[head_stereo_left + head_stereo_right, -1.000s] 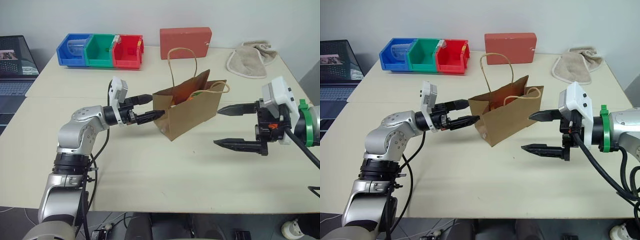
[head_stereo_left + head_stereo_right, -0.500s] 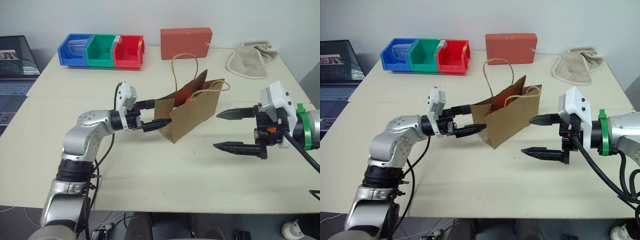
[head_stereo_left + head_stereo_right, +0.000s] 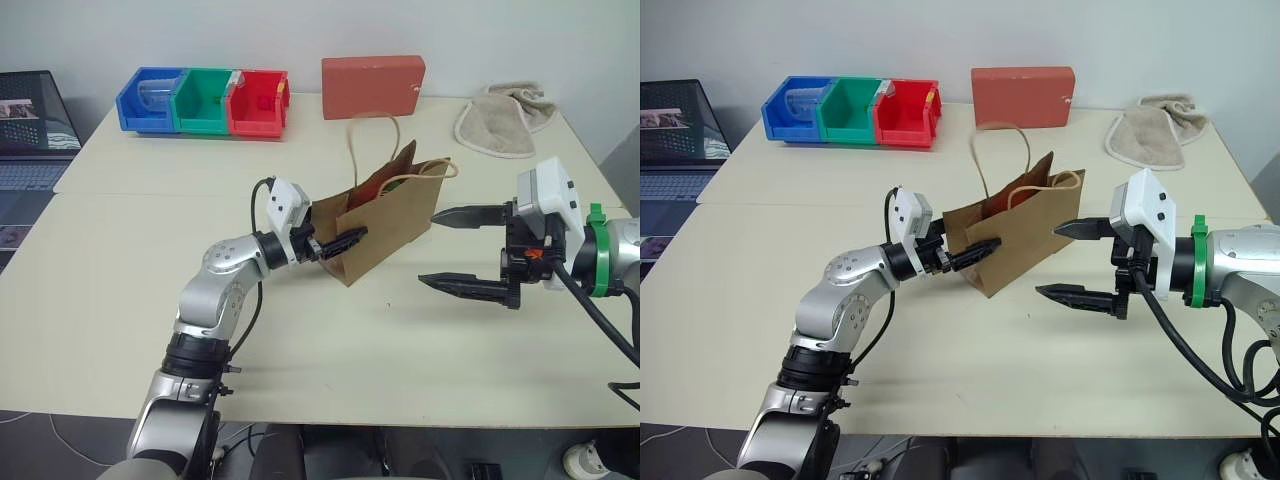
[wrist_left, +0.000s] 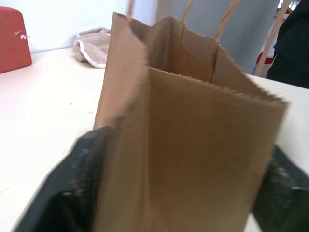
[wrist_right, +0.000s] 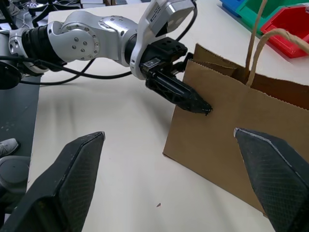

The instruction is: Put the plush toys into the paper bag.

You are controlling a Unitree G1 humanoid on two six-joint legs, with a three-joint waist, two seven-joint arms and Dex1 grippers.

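Beige table (image 3: 300, 330): paper bag (image 3: 385, 225) end between closing left fingers (image 3: 345, 240); right fingers (image 3: 455, 285) spread, beside bag.

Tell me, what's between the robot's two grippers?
The paper bag stands between the left gripper and the open right gripper, seen in both eye views.

Blue, green, red bins (image 3: 203, 100), red-orange box (image 3: 372, 87), beige towel (image 3: 502, 120), laptop (image 3: 32, 128)

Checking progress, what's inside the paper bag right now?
Through the paper bag's open top, something orange and green shows, likely the carrot. The bag's walls cover everything deeper, so the white bird can't be confirmed.
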